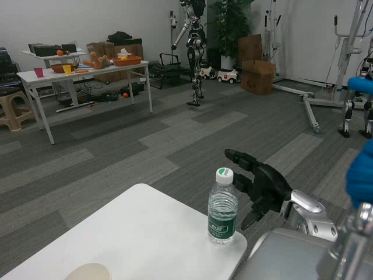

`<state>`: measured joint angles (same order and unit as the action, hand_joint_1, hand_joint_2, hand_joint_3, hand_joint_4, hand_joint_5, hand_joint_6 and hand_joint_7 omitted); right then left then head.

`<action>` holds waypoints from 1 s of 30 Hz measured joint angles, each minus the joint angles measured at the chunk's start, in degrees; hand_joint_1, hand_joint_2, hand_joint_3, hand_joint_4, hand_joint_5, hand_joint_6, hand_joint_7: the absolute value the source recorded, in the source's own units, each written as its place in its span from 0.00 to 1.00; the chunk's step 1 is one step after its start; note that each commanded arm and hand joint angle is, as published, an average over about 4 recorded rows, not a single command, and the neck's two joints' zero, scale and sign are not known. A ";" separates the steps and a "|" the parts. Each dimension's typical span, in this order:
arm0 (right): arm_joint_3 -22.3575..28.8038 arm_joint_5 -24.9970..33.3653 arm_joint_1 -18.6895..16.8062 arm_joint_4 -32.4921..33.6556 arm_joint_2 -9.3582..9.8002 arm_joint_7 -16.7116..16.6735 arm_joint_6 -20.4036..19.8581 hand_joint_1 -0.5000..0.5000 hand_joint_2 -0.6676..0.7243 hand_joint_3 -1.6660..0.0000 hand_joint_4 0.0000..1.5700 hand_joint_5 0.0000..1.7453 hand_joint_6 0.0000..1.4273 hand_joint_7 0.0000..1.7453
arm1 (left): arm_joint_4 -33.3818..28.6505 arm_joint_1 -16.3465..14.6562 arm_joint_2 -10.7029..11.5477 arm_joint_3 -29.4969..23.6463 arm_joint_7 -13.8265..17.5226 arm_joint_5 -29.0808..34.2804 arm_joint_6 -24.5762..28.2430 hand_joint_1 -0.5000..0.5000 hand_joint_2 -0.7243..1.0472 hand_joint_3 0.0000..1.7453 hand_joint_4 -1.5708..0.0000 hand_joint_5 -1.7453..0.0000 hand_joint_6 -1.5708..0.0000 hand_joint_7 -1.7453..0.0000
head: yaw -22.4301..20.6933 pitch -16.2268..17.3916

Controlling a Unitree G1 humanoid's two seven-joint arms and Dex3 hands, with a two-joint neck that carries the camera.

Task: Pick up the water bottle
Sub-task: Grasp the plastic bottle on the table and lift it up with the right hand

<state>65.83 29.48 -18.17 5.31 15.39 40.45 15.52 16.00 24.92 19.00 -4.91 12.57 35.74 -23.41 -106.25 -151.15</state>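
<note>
The water bottle (pixel 222 206) stands upright at lower centre of the frame, near the right corner of the white table (pixel 134 233), where a side approach is unobstructed. The right hand (pixel 259 185) sits just right of the bottle, fingers apart and holding nothing, apparently aligned to close around the body. The left hand is out of view.

One head view looks forward and down, close over the white table (pixel 134 233).
</note>
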 measured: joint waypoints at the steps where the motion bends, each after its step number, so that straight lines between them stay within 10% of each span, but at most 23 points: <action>1: -0.37 -0.34 0.00 -0.10 -0.11 0.00 0.00 0.15 0.55 1.00 0.00 0.11 0.00 0.08 | 0.00 0.00 0.02 0.00 0.00 0.00 0.00 0.00 0.00 0.05 0.98 1.00 1.00 0.96 | -0.02 -0.01; 30: -8.75 -6.49 0.85 -3.86 -0.75 0.02 -0.32 0.12 0.55 1.00 0.00 0.11 0.00 0.08 | 0.01 -0.21 0.27 0.06 0.00 0.84 -0.03 0.00 0.00 0.05 0.98 1.00 1.00 0.98 | -1.56 1.23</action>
<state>57.08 22.99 -17.32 1.45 14.64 40.47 15.20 16.01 24.71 19.28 -4.85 12.57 36.58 -23.44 -107.81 -149.92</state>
